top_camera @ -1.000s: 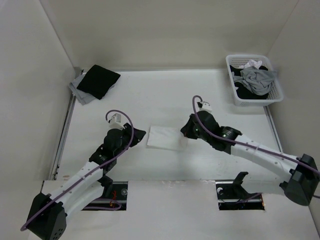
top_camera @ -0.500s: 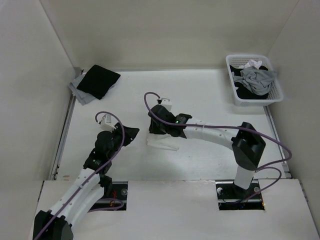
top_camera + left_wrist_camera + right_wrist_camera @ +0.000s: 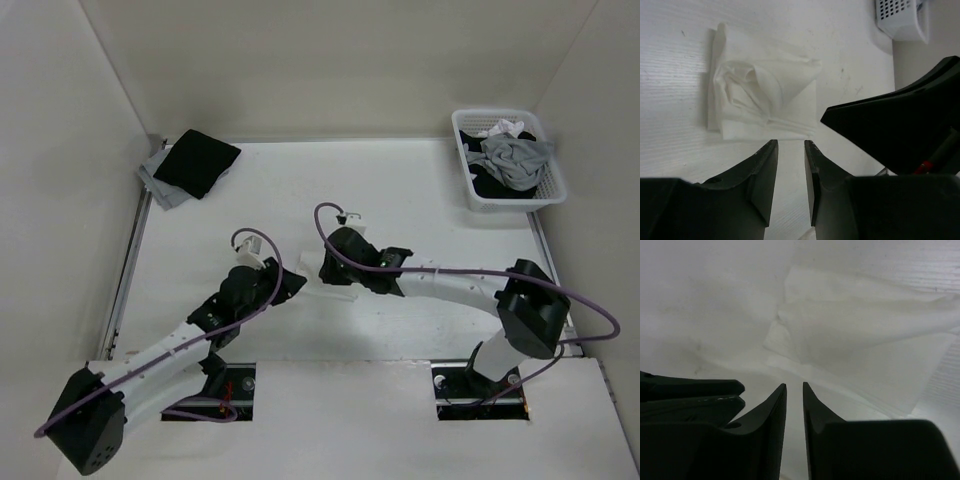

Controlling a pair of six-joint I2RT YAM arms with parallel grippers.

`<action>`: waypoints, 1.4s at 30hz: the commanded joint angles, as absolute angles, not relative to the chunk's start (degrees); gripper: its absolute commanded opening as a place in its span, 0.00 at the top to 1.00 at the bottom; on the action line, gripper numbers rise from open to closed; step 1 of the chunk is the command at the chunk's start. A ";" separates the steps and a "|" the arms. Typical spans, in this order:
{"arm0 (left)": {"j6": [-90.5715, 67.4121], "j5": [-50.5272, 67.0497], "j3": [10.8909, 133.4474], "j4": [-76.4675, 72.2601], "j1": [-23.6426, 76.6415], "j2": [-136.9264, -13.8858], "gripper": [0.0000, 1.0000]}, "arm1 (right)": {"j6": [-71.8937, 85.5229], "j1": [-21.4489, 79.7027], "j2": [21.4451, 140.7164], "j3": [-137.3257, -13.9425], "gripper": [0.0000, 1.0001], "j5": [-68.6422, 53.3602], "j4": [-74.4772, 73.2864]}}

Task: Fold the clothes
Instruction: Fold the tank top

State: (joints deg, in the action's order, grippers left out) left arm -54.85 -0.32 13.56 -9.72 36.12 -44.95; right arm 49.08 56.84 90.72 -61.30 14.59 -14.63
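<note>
Nearest, the left end effector hovers low, fingers narrowly apart with nothing between them, aimed at the white top lying mid-tabletop just beyond. The right end effector, also narrow and empty, has swung in the last second from the top's 3 o'clock side across it and let go. A fold looks laid over, though its upper layer sits rumpled. The basket stands at 2 o'clock, the black garment at 10 o'clock.
</note>
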 commanded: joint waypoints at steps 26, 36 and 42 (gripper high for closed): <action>-51.33 -10.99 18.63 -23.47 35.81 -71.54 0.86 | 44.92 52.78 103.80 -66.53 0.81 10.81 -2.55; -51.59 -11.07 16.44 -23.03 35.81 -68.74 0.91 | 40.78 48.56 110.39 -78.21 0.80 15.99 -2.11; -52.65 -10.28 14.94 -18.38 36.16 -61.63 0.82 | 39.29 48.99 106.97 -76.91 0.63 17.75 -2.11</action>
